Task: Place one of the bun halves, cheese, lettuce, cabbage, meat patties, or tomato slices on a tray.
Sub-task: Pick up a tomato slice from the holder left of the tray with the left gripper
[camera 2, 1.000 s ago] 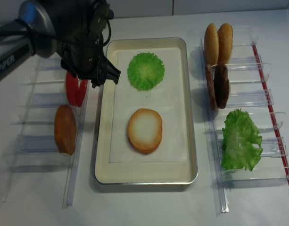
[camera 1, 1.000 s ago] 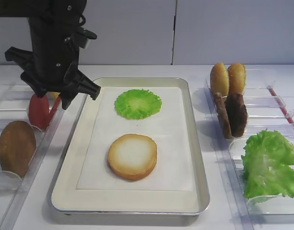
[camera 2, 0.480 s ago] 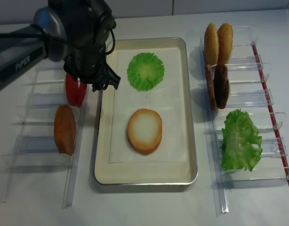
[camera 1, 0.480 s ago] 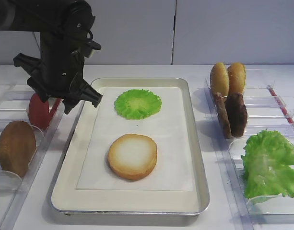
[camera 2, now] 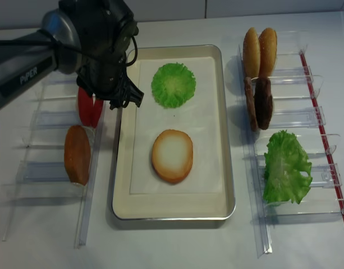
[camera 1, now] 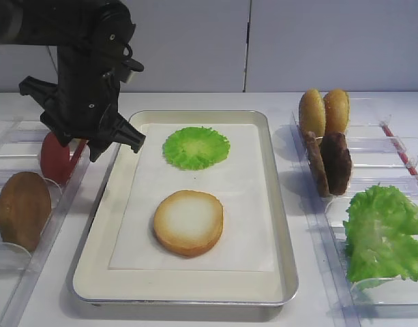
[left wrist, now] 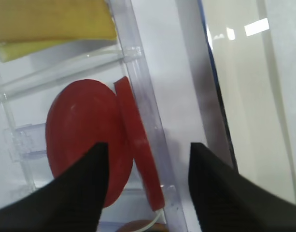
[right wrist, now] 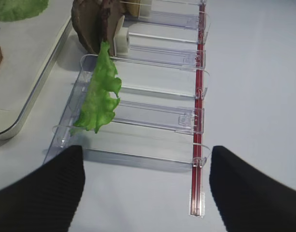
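Left wrist view: the left gripper [left wrist: 144, 186] hangs over the tomato slices [left wrist: 97, 140], jaws apart and holding nothing. The slices stand on edge in the rack [left wrist: 143, 121], at 9 o'clock from the tray [camera 1: 99, 211]. Risk: the jaws straddle one slice and the rack wall, jamming it.

Flat red tomato slices [camera 1: 55, 158]: partly hidden behind the black left gripper [camera 1: 116, 139] in both high views. Thin yellow cheese slice [left wrist: 51, 21]: cut off by the left wrist picture's top edge. Dark brown meat patties [right wrist: 92, 26]: cropped at the right wrist picture's top.
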### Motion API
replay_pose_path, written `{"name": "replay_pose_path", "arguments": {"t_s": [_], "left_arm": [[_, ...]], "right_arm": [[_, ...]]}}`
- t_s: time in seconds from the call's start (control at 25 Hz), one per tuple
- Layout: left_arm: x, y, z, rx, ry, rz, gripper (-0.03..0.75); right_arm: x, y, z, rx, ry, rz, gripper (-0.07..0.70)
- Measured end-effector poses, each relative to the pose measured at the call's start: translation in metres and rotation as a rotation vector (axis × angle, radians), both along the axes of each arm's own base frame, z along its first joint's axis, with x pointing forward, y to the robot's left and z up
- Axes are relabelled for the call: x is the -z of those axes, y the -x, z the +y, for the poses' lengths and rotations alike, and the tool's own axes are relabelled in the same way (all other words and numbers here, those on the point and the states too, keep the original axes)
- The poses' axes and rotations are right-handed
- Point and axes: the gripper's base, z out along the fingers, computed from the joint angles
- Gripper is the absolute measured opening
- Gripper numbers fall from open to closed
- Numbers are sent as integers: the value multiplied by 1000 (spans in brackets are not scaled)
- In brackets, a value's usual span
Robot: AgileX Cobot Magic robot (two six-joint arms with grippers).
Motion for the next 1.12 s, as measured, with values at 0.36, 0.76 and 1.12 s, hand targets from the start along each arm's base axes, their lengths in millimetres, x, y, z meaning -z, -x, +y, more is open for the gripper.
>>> {"name": "replay_pose_path", "arguments": {"t_s": [0.36, 0.76, 1.12], "left_arm": [[0, 0, 0, 0, 0, 1, 176], [0, 0, 1, -2, -10, 0, 65], [-26, 13, -1, 9, 24, -45, 63]], "right_arm": [[0, 0, 0, 0, 0, 0, 565], [0, 0, 0, 2, 0, 0, 565], [0, 0, 0, 3, -2, 1, 563]]}}
